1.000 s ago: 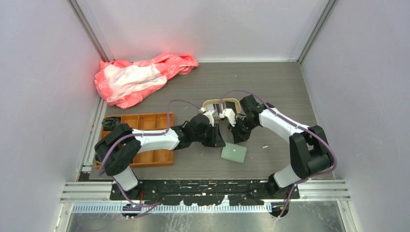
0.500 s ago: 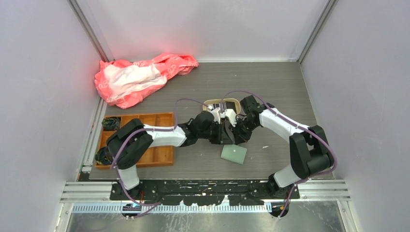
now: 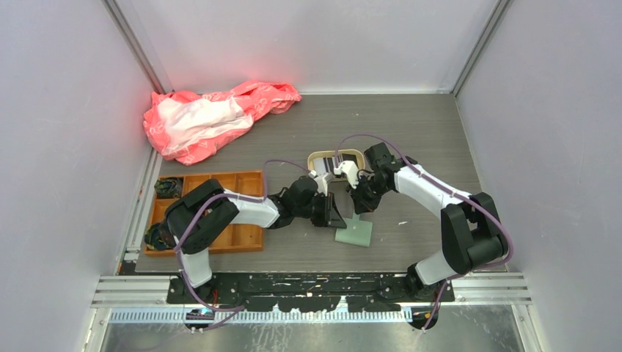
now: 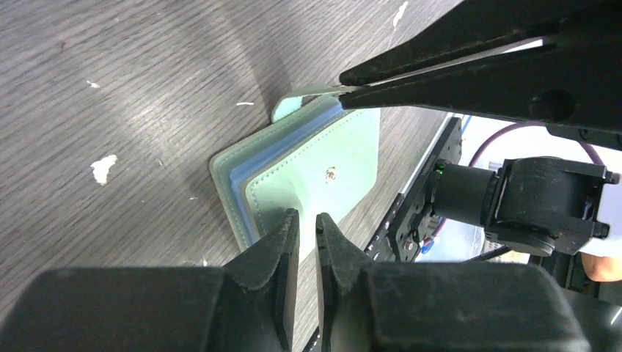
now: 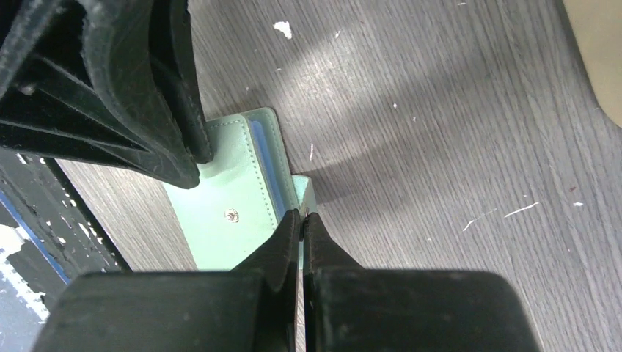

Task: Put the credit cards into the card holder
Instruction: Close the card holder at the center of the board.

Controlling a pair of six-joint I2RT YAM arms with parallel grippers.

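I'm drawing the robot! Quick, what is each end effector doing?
Left end effector: nearly closed at the card holder; grip cannot be told.
Right end effector: closed, pinching the card holder's tab.

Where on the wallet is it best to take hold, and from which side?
Probably the small tab jutting past the wallet's edge. The wallet lies flat on the table, so its covers offer little to pinch, while the tab sticks clear. Come from the tab's side, one finger above, one below; the right pincer is shut on it so.

Sage-green card holder (image 4: 323,172) with blue inner leaves, grey wood-grain table (image 4: 147,88), black fingers (image 4: 277,253)
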